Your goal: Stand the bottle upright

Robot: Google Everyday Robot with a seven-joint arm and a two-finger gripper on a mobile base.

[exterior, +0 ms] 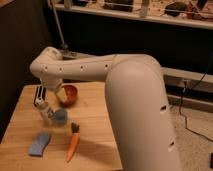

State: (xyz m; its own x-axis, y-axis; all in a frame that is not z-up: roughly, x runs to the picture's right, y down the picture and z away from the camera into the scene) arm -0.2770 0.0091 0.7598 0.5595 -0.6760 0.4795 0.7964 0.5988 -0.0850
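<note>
On the wooden counter [20, 120], an orange bowl [69, 94] sits just right of the pincer [40, 102]. A blue-grey cup [60, 116] stands in front of it. 1 blue sponge [39, 144] and 1 carrot [73, 144] lie nearer the front edge.
</note>
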